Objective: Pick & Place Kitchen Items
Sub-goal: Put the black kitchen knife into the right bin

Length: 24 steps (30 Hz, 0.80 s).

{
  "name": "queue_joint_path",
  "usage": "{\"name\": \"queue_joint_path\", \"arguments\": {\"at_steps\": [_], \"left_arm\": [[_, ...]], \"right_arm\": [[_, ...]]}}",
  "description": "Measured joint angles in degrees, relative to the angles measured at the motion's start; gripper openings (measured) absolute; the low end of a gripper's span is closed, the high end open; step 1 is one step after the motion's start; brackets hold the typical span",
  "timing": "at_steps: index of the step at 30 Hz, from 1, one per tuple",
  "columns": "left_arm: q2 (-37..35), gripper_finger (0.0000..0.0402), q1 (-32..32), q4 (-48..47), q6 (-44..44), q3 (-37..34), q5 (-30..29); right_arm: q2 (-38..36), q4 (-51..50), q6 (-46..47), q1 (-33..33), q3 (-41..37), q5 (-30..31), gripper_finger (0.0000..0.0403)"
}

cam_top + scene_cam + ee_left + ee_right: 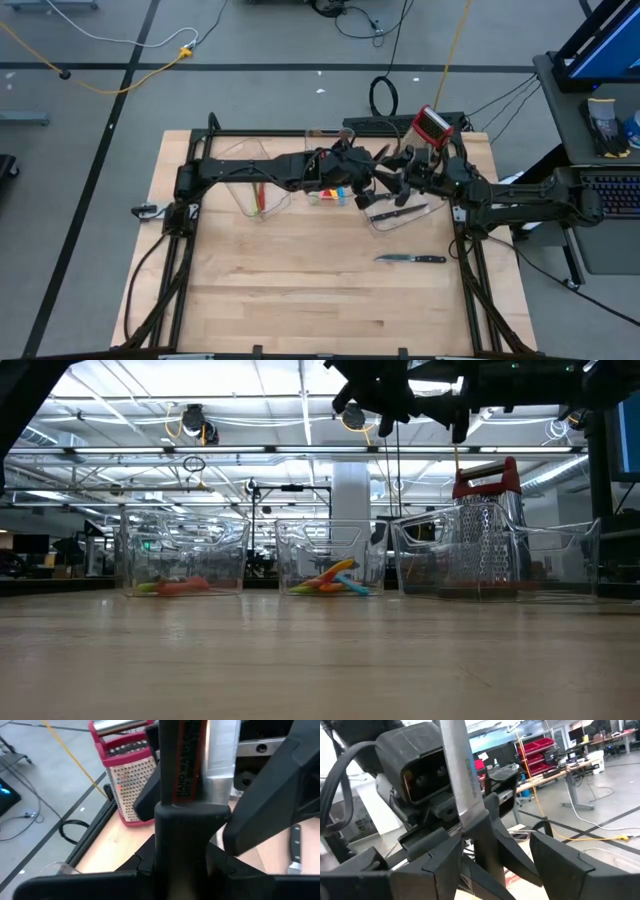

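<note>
Left wrist view shows what the overhead cannot: the left gripper point(367, 186) is clenched on the black handle of a knife point(220, 760), blade pointing away, with the red-topped grater point(130, 780) beyond. Right wrist view has the right gripper point(495, 847) released, its fingers point(555, 855) seemingly spread either side of that blade. High view places this handover above the right bin point(425, 210) near the bench's point(300, 290) far edge, and shows a second knife point(410, 259) lying toward the right edge. Low view shows both grippers at the top; colourful utensils point(330, 580) lie in the middle bin point(330, 540). Behind is a lit workshop hall.
</note>
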Motion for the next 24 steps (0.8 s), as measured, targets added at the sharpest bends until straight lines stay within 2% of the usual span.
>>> {"name": "queue_joint_path", "arguments": {"at_steps": [24], "left_arm": [[-0.09,0.0084,0.11,3.14,-0.88,0.0,3.14]], "right_arm": [[-0.02,3.76,0.39,0.02,0.02,0.04,0.0224]]}}
